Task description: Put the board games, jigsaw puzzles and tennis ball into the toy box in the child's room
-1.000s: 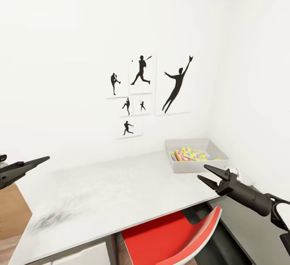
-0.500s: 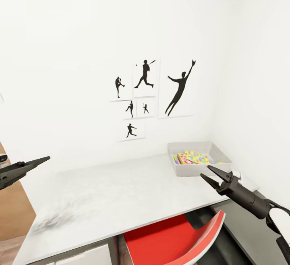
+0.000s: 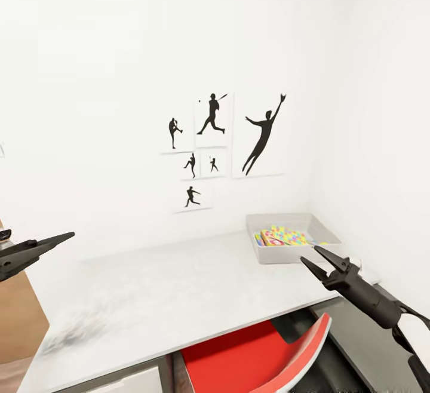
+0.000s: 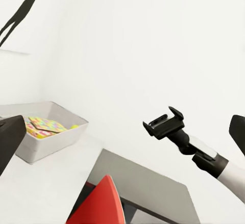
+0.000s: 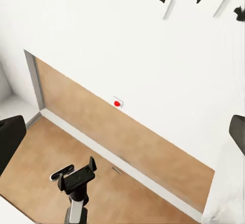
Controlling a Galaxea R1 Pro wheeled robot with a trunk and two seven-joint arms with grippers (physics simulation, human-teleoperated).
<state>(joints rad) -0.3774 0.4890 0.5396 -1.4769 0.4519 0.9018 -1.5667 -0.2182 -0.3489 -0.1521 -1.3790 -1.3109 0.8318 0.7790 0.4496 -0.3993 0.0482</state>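
The grey toy box (image 3: 292,254) stands at the table's far right corner against the wall, with colourful flat toys (image 3: 282,236) inside; it also appears in the left wrist view (image 4: 53,138). My right gripper (image 3: 309,254) hovers open just in front of the box, nothing between its fingers. Out at the table's left end, my left gripper (image 3: 57,242) is open and empty too; its fingers (image 4: 9,137) sit wide apart in the left wrist view. No board game, puzzle or tennis ball lies loose on the table.
The white table (image 3: 179,285) runs along a wall with baseball silhouette posters (image 3: 221,142). A red chair (image 3: 263,351) is tucked under its front edge. A dark lower surface (image 3: 358,345) lies at the right, a wooden panel (image 3: 18,321) at the left.
The whole picture has shifted a little, so the camera has moved. My right gripper sits slightly lower and further right in the view. The left gripper holds its place.
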